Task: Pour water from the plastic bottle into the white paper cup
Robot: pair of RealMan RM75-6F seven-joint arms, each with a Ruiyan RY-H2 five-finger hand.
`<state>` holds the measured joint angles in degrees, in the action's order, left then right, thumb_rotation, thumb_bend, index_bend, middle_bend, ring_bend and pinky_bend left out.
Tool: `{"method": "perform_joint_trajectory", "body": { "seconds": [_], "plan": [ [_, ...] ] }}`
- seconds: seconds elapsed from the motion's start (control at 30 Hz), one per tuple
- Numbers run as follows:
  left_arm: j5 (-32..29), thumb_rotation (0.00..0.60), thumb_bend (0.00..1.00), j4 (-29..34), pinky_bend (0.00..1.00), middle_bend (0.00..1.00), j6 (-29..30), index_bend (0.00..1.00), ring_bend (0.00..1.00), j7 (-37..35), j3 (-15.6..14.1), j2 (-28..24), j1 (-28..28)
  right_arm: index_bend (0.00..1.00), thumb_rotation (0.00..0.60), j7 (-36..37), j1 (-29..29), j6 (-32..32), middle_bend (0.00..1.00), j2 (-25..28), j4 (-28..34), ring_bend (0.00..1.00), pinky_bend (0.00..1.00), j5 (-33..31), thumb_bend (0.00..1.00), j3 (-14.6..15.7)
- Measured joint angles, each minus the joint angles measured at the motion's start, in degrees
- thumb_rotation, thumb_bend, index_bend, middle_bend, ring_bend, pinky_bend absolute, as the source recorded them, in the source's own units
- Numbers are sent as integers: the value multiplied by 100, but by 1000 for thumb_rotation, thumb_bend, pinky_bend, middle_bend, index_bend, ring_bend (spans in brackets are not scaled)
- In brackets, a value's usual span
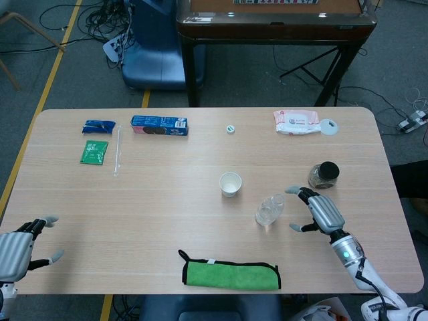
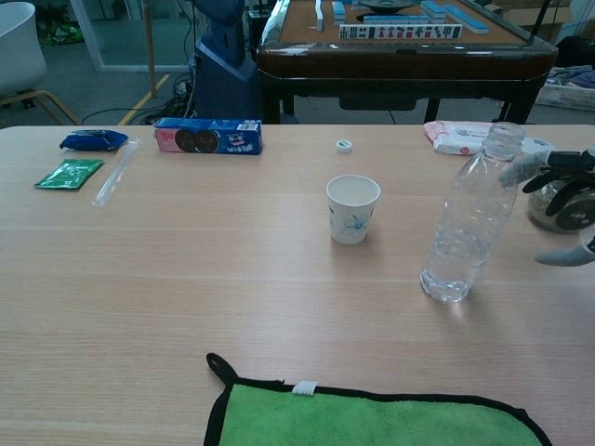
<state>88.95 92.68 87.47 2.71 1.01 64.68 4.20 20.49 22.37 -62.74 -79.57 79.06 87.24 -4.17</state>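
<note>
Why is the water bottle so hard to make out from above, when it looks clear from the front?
In the head view the plastic bottle is seen nearly end-on, and its clear plastic blends into the pale table, leaving only a faint glint. In the chest view it stands side-on, so its outline and the water line show; the right hand is cut off by the frame edge.
</note>
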Motion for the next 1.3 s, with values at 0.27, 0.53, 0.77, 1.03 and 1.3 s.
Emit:
{"method": "perform_joint_trajectory", "body": {
  "seconds": [0.27,0.53,0.77,1.03,1.3],
  "plan": [
    [-36,600,64,27,706,390,-43,307,434,121,-8,-17,0,224,600,225,224,125,200,-486,-485,181,335,66,0,35],
    [-176,600,64,71,706,390,-28,312,434,286,48,-63,-29,224,600,733,368,40,249,-939,-993,185,335,208,0,87],
    [-233,600,64,104,706,390,-24,347,434,397,66,-82,-47,224,600,1151,446,-126,266,-1246,-1430,185,335,355,0,175],
    [-328,600,64,156,704,390,-36,362,434,427,101,-131,-62,227,600,1409,538,-141,285,-1450,-1681,198,335,421,0,290],
    [-369,600,64,208,703,390,-50,386,434,481,111,-163,-71,250,600,1538,611,-168,328,-1557,-1786,230,336,441,43,330]
  ]
}}
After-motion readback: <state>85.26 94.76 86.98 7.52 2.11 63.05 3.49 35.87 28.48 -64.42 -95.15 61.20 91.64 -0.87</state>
